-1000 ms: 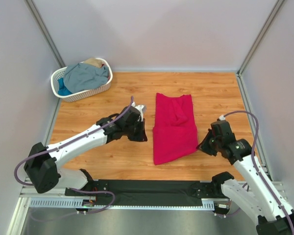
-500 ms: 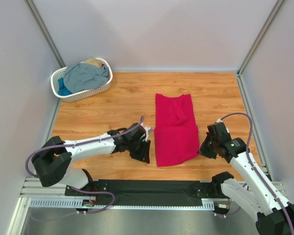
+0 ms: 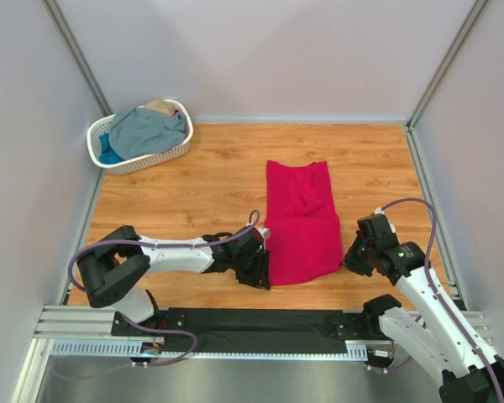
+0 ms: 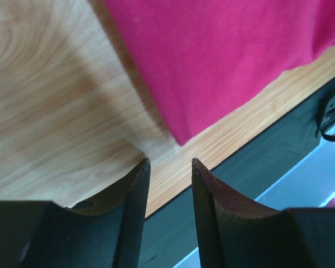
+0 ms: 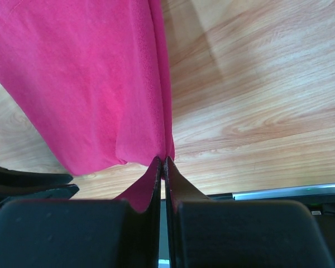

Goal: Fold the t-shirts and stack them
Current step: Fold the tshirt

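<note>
Low in the top view, the left end effector point(image 3: 260, 273) is partly open and empty, just beside the near left corner of the crimson-pink t-shirt point(image 3: 301, 222). The right end effector point(image 3: 351, 257) pinches its near right edge. Upper left, a white basket point(image 3: 147, 159) holds the other t-shirts point(image 3: 147, 130).

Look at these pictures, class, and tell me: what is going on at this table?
Two robot arms are working on a crimson-pink t-shirt lying folded lengthwise on the wooden table. The right gripper is shut on its near right corner. The left gripper is open just short of the near left corner, holding nothing. A grey-blue t-shirt lies bunched in the white basket at the far left.
</note>
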Available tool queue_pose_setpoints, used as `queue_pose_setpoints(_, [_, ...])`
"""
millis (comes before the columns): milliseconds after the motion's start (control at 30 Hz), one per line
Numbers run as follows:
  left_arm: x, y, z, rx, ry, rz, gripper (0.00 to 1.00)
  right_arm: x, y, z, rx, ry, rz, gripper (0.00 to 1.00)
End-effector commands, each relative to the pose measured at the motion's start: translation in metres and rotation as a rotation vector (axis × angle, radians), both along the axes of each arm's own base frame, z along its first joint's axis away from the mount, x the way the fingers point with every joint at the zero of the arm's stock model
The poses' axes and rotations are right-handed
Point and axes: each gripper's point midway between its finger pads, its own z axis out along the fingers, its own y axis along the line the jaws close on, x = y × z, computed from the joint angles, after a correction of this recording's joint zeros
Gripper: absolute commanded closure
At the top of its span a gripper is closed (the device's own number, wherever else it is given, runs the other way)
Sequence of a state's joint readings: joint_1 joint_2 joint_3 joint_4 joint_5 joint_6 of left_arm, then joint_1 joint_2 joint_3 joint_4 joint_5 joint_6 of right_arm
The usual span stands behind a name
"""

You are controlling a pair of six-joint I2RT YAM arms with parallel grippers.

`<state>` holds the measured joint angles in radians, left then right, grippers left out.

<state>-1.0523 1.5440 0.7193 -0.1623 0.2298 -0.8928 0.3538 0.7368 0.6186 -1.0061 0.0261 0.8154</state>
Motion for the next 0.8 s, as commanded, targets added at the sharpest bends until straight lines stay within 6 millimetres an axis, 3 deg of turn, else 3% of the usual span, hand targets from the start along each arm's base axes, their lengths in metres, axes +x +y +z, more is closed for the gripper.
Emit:
queue_pose_setpoints(0, [0.012,-0.017,0.003,-0.029,-0.016,0.053,0.56,-0.001,0.0,0.002,0.001,-0.007,-0.009,1.0])
queue_pose_setpoints(467, [0.01,-0.021,-0.014,-0.002,0.029,0.085,0.65,-0.001,0.001,0.004,0.012,-0.02,-0.004,1.0])
queue_pose_setpoints(567, [0.011,-0.021,-0.016,0.017,0.034,0.081,0.79,-0.001,0.001,0.004,0.012,-0.019,-0.002,1.0])
queue_pose_setpoints(600, [0.012,-0.021,-0.014,0.017,0.029,0.083,0.91,-0.002,0.001,0.003,0.011,-0.014,-0.002,1.0])
queue_pose_setpoints(633, [0.01,-0.017,-0.015,0.038,0.03,0.079,0.97,-0.003,0.0,0.003,0.008,-0.011,-0.003,1.0])
queue_pose_setpoints(767, [0.017,-0.001,-0.002,0.098,-0.032,0.086,1.0,-0.005,0.001,0.001,0.004,0.014,0.005,1.0])
